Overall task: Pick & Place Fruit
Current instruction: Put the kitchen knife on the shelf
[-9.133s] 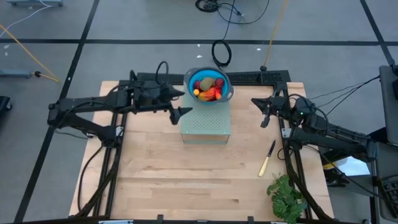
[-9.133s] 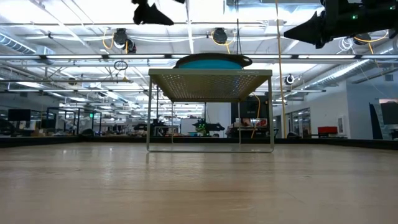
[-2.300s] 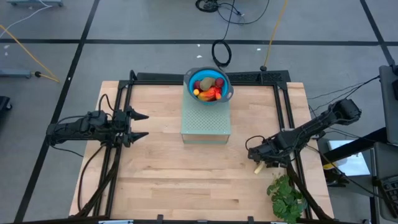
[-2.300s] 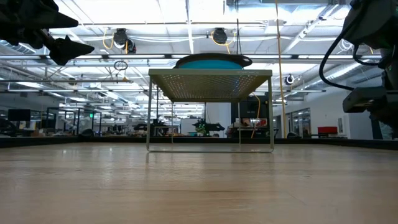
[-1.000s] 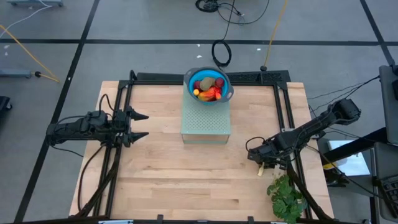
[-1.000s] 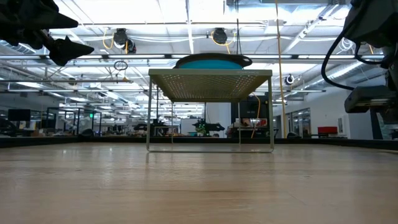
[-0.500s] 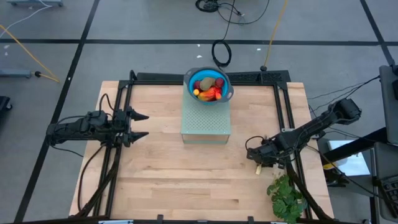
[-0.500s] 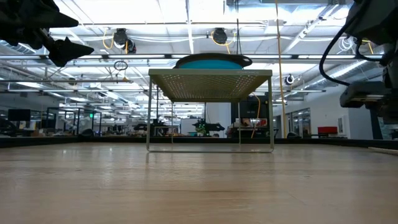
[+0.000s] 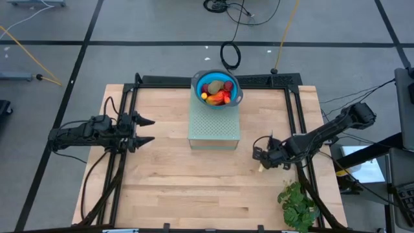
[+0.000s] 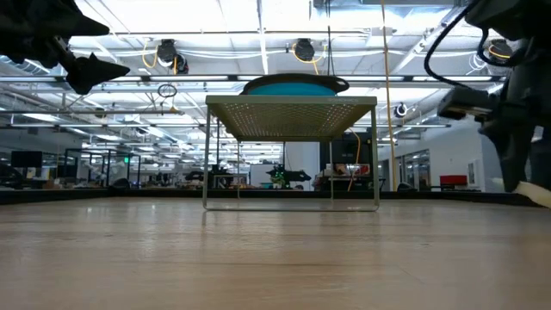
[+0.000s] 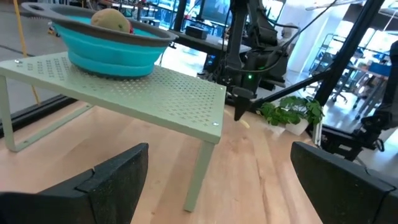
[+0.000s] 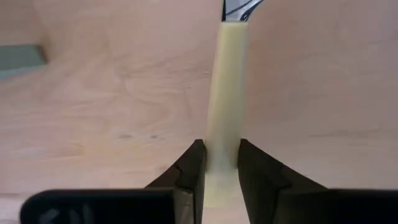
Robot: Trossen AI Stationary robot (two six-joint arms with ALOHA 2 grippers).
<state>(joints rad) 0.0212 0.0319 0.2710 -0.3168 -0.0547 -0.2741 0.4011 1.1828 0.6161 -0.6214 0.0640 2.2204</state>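
Note:
The fruit (image 9: 217,90) lies piled in a blue bowl (image 9: 198,82), which stands on a pale green perforated rack (image 9: 214,129) at the far middle of the table. A brownish-green oval (image 11: 111,18) tops the pile. My right gripper (image 9: 262,157) is right of the rack, slanting down, shut on a yellow-handled knife (image 12: 225,93). My left gripper (image 9: 145,130) waits open and level at the table's left side, aimed at the rack; it also shows in the left wrist view (image 11: 219,186). My right gripper pinches the knife's pale yellow handle (image 12: 222,149) between its two fingers (image 12: 193,168), near the handle's free end. It comes from above, slanting down. The handle runs on past the fingertips to the blade (image 12: 235,7). Its free end (image 9: 261,168) pokes out below the gripper; whether it touches the table I cannot tell.
A leafy green bunch (image 9: 297,206) lies at the table's near right corner, on the near side of my right arm. Black frame rails (image 9: 294,110) run along the table's left, right and far edges. Bare wood (image 9: 194,188) spreads across the near half.
My right gripper has risen and gone toward the table's left and far edge, turning at the wrist, still shut on the knife's handle. The handle's free end has gone with it, away from the leafy bunch.

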